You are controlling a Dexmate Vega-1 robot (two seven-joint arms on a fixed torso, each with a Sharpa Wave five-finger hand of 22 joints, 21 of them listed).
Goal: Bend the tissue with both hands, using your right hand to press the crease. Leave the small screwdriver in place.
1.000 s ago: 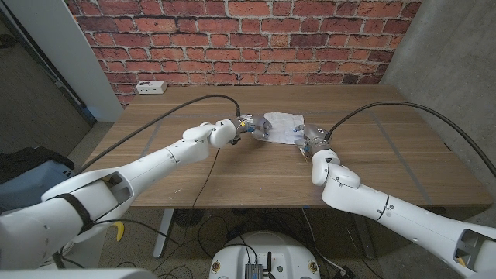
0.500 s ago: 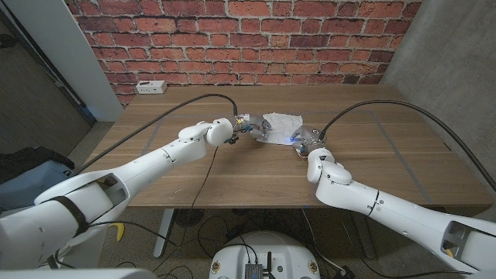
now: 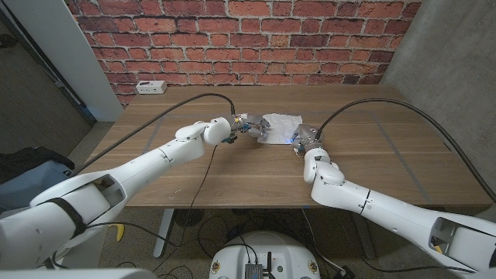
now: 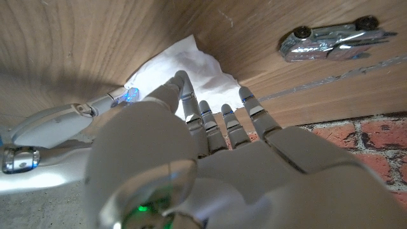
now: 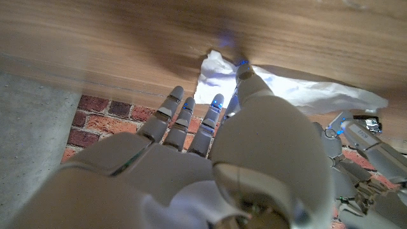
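A crumpled white tissue (image 3: 281, 126) lies on the wooden table (image 3: 232, 167) past its middle. My left hand (image 3: 243, 126) is at the tissue's left edge, fingers stretched out and apart, their tips at or over the tissue (image 4: 191, 60). My right hand (image 3: 303, 141) is at the tissue's near right corner, fingers apart and one fingertip (image 5: 245, 71) touching the tissue (image 5: 299, 89). The right hand (image 4: 70, 121) is also seen in the left wrist view. A small silver object shaped like a toy car (image 4: 331, 41) lies on the table close to the tissue.
A white power strip (image 3: 151, 87) sits at the table's far left edge, under the brick wall. Black cables run along both arms over the table. A concrete wall stands to the right.
Both hands have shifted at the tissue: the right hand moved left and away from me to its corner, the left hand edged left. The tissue looks a little more bunched.
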